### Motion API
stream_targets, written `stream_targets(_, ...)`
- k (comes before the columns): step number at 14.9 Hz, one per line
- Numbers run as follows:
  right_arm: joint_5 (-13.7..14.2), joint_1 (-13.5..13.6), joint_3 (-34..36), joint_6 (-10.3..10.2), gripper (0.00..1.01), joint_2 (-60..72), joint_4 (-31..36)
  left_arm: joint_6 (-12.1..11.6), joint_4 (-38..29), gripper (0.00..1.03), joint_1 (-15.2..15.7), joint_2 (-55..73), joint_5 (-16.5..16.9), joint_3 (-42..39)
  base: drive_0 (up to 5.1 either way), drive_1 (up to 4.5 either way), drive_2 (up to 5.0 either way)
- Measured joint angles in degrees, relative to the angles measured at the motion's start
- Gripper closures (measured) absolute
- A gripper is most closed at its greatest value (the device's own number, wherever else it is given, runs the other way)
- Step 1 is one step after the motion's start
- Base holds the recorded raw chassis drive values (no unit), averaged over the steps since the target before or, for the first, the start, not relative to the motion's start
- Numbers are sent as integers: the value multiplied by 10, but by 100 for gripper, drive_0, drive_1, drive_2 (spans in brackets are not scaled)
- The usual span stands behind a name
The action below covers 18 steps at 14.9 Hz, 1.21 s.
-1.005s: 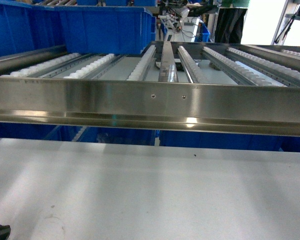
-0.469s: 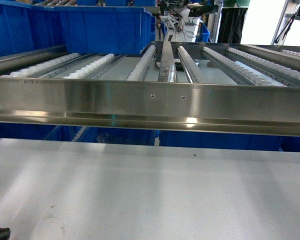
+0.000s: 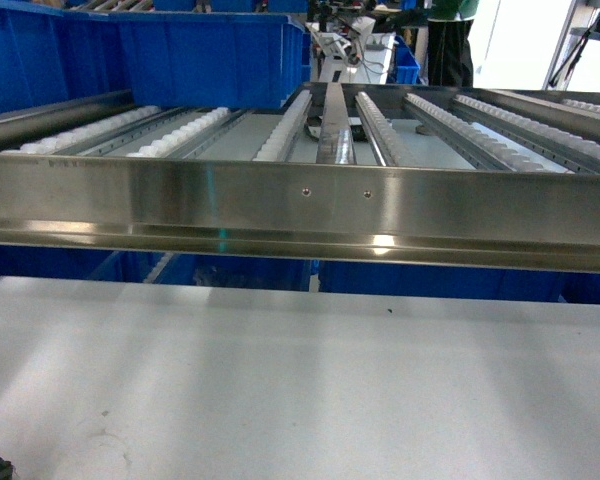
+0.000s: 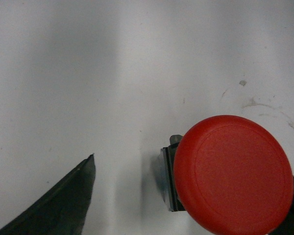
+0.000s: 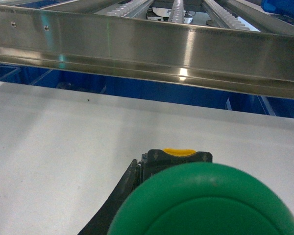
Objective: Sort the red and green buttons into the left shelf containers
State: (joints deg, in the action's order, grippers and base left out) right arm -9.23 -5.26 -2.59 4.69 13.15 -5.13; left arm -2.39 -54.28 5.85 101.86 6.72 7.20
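The white table point(image 3: 300, 380) fills the lower half of the head view and shows faint scuffs and small dark specks. Beyond its far edge runs a steel rail point(image 3: 300, 210) fronting a roller shelf point(image 3: 380, 125), with a blue bin point(image 3: 210, 60) on the rollers at 11 o'clock and more blue below the rail. In the left wrist view, the red button point(image 4: 233, 174) sits at 4 o'clock against the right-hand finger, the other finger point(image 4: 63, 205) well apart at 7 o'clock; the left gripper point(image 4: 157, 210) does not yet clamp the button. In the right wrist view, the green button point(image 5: 206, 203) fills the 6 o'clock area; the right gripper's opening cannot be told.
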Motion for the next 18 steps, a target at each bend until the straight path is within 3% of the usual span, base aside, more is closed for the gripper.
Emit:
stream_targets(5,0,0,0,0,74,0,0,-4,24,72,-20,-5,10,14,0,0,0)
stream_targets(6,0,0,0,0,74,0,0,-4,19,78,-20,-4,9,14,0,0,0)
stream_targets(10,0,0,0,0,74,0,0,-5,22,78,-9,-11,19,8,0,0,0)
stream_targets(13,0,0,0,0,74,0,0,-7,131,79,26,-189,62,10,0,0,0)
stream_targets(16,0,0,0,0,74,0,0,-7,240,79,29,-354,84,17,0,0,0)
stream_targets(18,0,0,0,0,74,0,0,-4,302,79,21,-463,79,26,0,0,0)
